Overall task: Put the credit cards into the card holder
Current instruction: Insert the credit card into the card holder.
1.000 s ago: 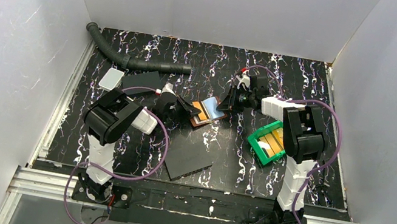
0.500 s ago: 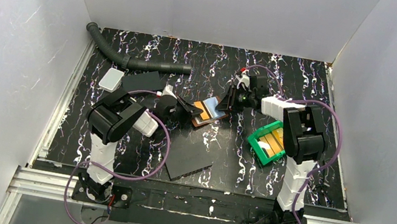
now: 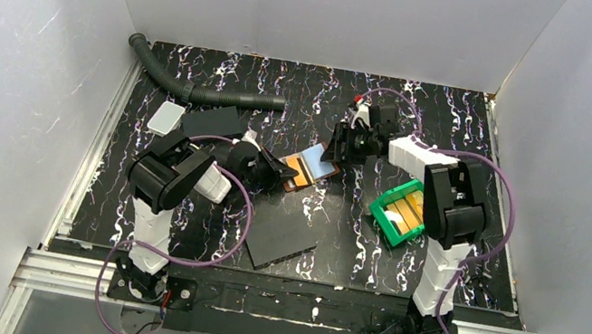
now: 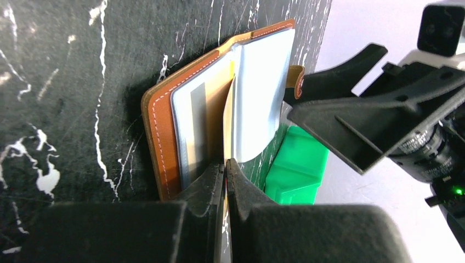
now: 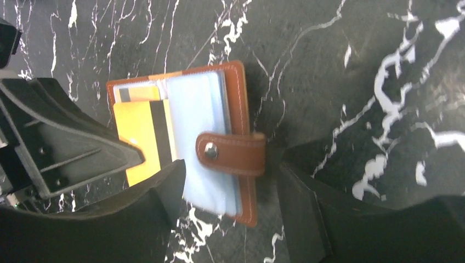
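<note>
Card holder (image 5: 241, 109) lay open, its edge between spread-open fingers of right gripper (image 5: 229, 167) | left gripper (image 4: 225, 164) pinched shut on yellow credit card (image 5: 143, 137), seemingly partly in a sleeve just ahead of its tips | step: likely inserting | next: push deeper, release.

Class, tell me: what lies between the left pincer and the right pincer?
The open card holder, a yellow card showing inside it, lies between left pincer and right pincer. The top view shows this; both wrist views confirm.
</note>
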`<state>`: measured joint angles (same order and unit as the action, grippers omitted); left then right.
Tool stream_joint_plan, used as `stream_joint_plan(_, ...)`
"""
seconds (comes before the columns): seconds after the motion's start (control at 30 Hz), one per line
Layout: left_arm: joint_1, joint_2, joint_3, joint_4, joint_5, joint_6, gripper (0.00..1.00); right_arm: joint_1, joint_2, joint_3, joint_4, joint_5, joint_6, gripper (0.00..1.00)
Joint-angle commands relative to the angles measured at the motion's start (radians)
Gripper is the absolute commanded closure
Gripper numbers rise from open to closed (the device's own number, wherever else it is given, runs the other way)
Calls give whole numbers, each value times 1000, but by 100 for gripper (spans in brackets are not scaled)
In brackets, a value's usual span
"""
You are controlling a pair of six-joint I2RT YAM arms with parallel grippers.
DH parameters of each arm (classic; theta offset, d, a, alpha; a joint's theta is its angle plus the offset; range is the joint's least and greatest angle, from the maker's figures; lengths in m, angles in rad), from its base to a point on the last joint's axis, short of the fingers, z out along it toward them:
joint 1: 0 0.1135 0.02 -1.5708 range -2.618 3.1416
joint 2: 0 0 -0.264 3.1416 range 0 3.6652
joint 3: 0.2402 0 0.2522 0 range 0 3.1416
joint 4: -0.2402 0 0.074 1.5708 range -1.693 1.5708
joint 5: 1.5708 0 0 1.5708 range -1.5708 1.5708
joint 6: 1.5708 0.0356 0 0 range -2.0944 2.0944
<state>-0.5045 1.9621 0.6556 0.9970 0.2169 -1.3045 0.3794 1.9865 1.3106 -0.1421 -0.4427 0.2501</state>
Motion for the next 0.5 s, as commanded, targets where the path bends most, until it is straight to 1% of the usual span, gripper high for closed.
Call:
stream_joint_plan(0.0,19,-12,11,-91,47,57,100,12,85,99,10,-11,-23,31)
stream_joint_plan(0.1,28,-10,21,-97,65,63,100,10,90,49,104,-60,12,33)
stream_joint_plan(0.2,48,-10,22,-107,90,69,100,1,88,-30,228,-144,103,40)
stream_joint_plan(0.3,74,-17,21,-116,127,85,100,-14,75,-135,406,-206,224,48)
stream_joint_plan(0.47,95,-18,42,-145,170,102,100,-29,58,-192,478,-212,262,57)
